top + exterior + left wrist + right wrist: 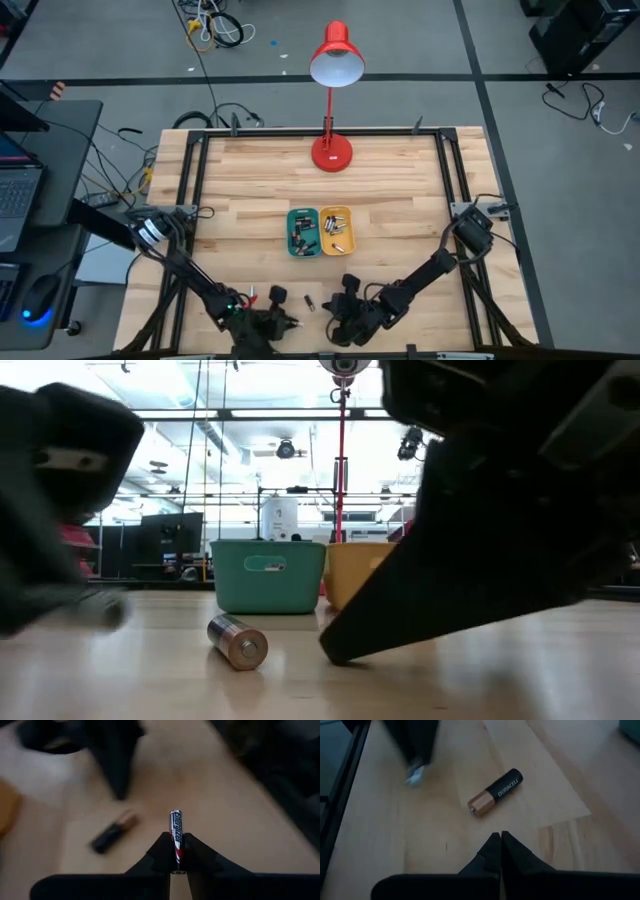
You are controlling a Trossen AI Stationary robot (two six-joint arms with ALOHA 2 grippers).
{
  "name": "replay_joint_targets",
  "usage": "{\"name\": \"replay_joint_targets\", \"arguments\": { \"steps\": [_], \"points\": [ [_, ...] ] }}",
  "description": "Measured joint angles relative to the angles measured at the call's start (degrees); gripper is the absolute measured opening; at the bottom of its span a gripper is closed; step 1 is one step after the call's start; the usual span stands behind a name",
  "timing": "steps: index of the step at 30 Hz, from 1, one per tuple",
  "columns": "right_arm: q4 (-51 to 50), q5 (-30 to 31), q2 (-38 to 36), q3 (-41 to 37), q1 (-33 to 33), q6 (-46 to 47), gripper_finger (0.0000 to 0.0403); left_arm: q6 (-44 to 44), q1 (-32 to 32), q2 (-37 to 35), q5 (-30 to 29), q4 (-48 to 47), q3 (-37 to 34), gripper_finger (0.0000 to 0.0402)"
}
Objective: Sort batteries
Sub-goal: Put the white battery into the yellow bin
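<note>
Battery (176,832) sits clamped in the left hand (175,851), long axis along the fingers; trays lie ahead, while the right hand (500,839), pinched empty, points at the loose cell (495,792).

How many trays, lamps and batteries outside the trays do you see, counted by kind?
Small trays: 2, the green tray and the yellow tray
Red desk lamp: 1
Batteries outside the trays: 2, the Duracell battery on the table and the Energizer battery in the left gripper
Total: 5
</note>
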Motion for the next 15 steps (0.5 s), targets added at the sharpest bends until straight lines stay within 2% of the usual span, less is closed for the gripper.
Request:
{"name": "replay_joint_targets", "arguments": {
  "steps": [5, 15],
  "points": [
    [-0.3, 1.34, 0.0, -0.01, 1.44, 1.42, 0.0, 0.24, 1.82, -3.66, -2.2, -4.04, 0.03, 0.0044],
    [-2.24, 2.77, -0.07, -0.02, 2.47, 5.76, 0.0, 9.89, 9.94, -9.66, -2.03, -10.41, 0.09, 0.0045]
  ]
}}
